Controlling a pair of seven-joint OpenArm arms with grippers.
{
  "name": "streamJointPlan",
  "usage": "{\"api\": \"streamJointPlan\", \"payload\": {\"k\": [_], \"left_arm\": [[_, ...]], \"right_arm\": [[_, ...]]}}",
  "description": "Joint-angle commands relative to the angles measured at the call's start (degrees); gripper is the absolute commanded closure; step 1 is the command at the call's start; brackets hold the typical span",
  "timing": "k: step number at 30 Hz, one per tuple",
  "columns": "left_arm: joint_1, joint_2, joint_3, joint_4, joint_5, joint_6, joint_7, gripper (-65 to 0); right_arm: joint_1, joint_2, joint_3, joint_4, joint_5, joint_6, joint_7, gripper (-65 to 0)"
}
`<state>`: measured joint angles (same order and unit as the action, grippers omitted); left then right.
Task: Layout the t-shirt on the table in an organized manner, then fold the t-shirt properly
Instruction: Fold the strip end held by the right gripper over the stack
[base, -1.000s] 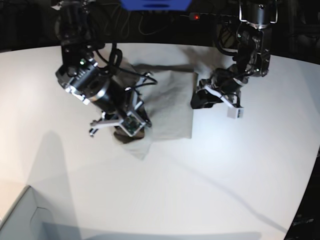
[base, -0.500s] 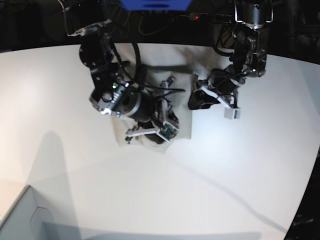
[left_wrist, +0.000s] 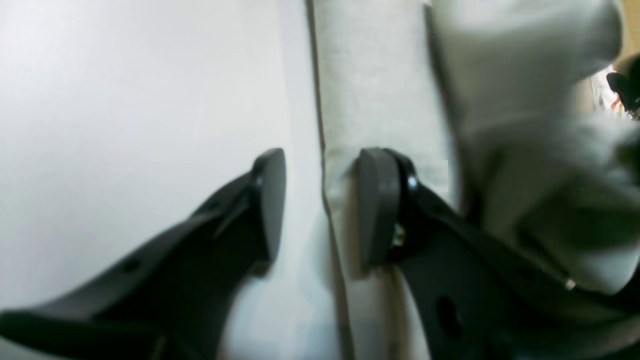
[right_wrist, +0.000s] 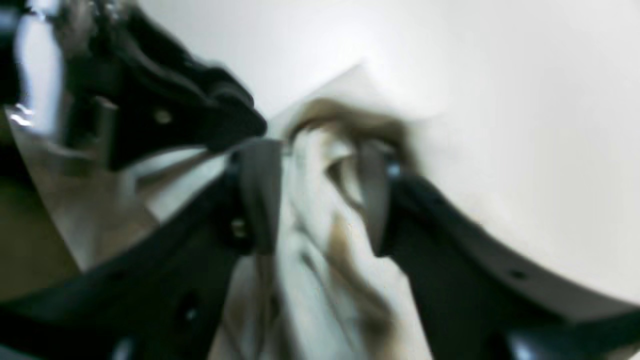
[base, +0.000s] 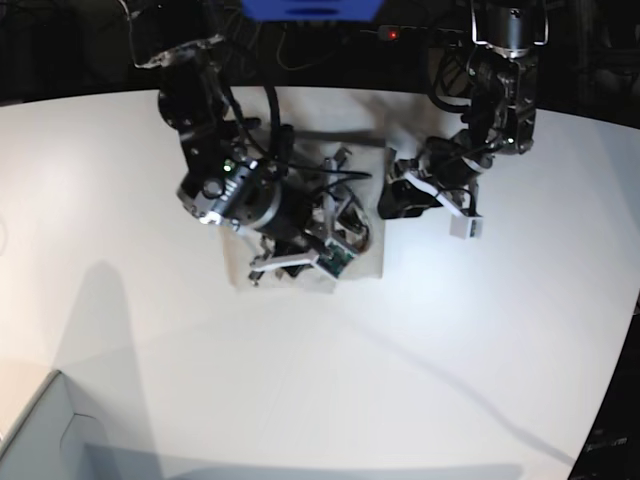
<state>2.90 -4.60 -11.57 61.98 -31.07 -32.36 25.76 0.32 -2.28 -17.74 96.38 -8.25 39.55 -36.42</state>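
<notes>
On the white table (base: 150, 350), the t-shirt (base: 368, 262) lies folded.

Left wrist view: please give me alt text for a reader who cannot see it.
An open black pincer straddles the straight seamed edge of the beige-grey t-shirt, one finger over the bare white table, the other over the cloth. To the right the shirt lies in a blurred, raised fold.

Two black jointed metal arms, trailing black cables; dark grey oval finger pads (left_wrist: 375, 200); small silver screws showing; white tag (base: 464, 226) hanging.
</notes>
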Motion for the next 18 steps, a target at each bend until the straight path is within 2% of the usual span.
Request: {"api": "streamJointPlan", "payload": {"k": [1, 6, 10, 12, 15, 18], "left_arm": [[-0.21, -0.28, -0.08, 0.57, -0.1, 0.05, 0.22, -23.8], [1.81, -0.28, -0.16, 2.07, -0.36, 0.05, 0.13, -23.8], [3.57, -0.28, -0.43, 4.09, -0.36, 0.05, 0.04, -23.8], [4.62, -0.28, -2.89, 5.5, -0.36, -0.21, 0.22, -23.8], [5.59, -0.1, -6.58, 7.69, -0.36, -0.3, 0.31, -23.8], [6.2, -0.01, -10.01, 9.72, -0.36, -0.3, 0.31, -23.8]], "right_arm": [[0.52, 0.66, 1.17, 4.06, 1.09, 0.45, 1.74, -30.9], [-1.68, 3.47, 7.32, 10.92, 1.09, 0.45, 1.74, -31.6], [-3.17, 5.49, 15.14, 9.42, 1.09, 0.45, 1.92, -31.6], [-3.97, 5.76, 18.48, 7.23, 1.09, 0.45, 2.27, -30.9], [-4.76, 6.99, 19.71, 3.71, 1.17, 0.45, 2.27, -24.6], [-6.34, 7.16, 17.52, 1.95, 1.17, 0.45, 2.27, -15.0]]}}
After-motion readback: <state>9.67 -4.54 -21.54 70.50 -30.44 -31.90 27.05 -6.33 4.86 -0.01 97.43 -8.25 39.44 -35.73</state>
